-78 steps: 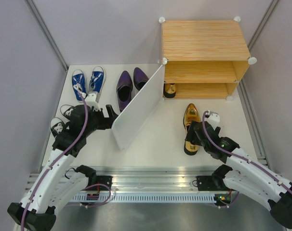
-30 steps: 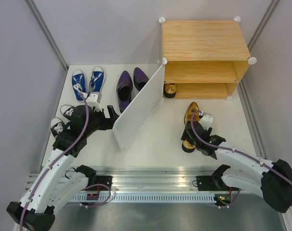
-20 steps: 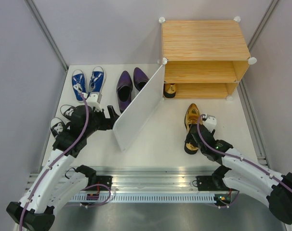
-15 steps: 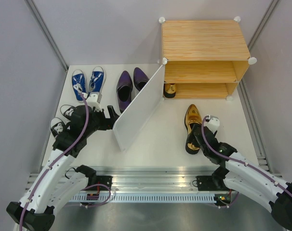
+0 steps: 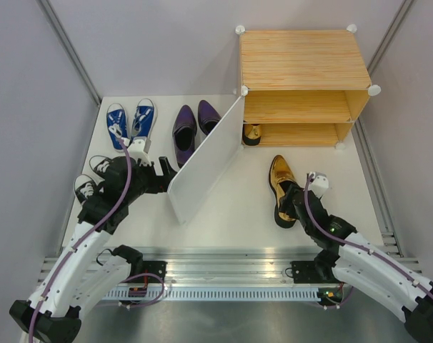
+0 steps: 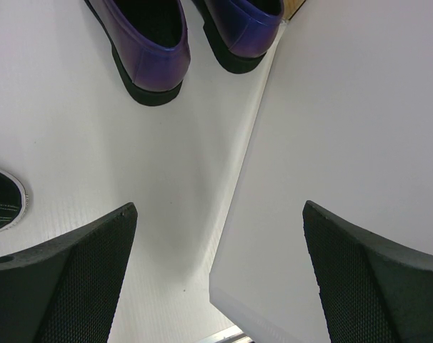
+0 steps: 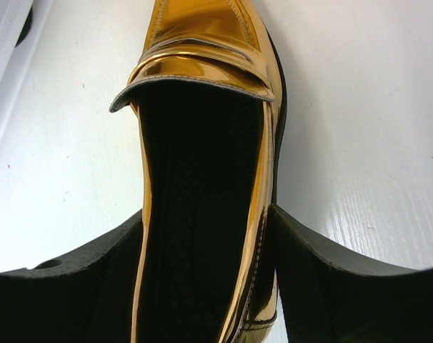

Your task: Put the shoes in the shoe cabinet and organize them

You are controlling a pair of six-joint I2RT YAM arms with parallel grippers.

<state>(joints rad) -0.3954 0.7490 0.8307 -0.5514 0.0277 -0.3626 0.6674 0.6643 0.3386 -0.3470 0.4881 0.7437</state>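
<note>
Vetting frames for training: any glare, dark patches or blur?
Right wrist: gold shoe throws mirror-like highlights, its inside and the fingers read near black. Left wrist: purple shoes sharp, evenly lit. Top external: even light, cabinet lower shelf shaded.

No word, brand, number or sign can be read in any view. The gold shoe (image 7: 202, 179) shows only shiny leather and a dark lining, and the shoe cabinet (image 5: 302, 57) at the far right corner shows only plain wood grain. Any finer marking is too small to tell.
</note>
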